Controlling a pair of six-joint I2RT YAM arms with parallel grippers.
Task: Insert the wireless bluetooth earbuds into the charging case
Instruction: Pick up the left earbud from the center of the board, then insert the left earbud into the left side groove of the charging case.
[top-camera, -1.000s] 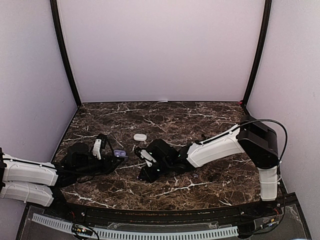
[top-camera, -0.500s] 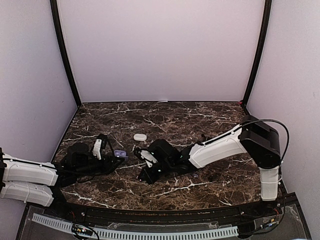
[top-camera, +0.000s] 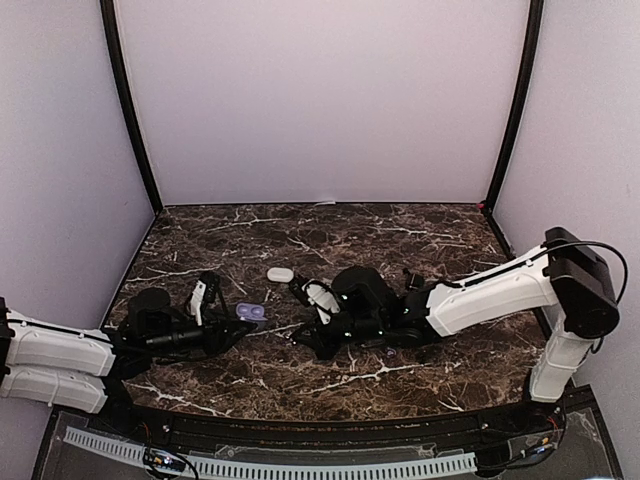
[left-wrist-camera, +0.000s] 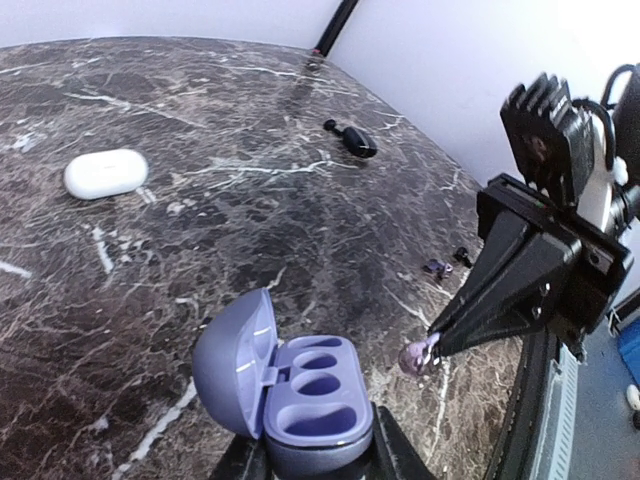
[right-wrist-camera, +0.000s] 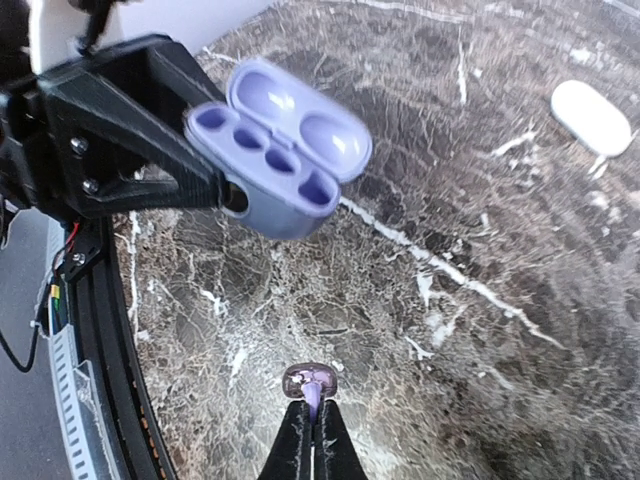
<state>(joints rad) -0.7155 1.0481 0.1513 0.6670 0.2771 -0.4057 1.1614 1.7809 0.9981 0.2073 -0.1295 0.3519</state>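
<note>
Dark marble worktop (top-camera: 400, 235): your right jaws pinch tight on edge of tiny purple plastic earbud (right-wrist-camera: 311, 377), judged light, slippery; left jaws, part-closed, grip open lilac charging case (right-wrist-camera: 280, 165).

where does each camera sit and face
top external: above and behind, looking down on the table; left arm and right arm show.
left wrist: looks forward over the purple case in the left fingers, toward the right gripper.
right wrist: looks down past the right fingers, shut on a purple earbud.
shared: both wrist views show case, earbud, white case.
</note>
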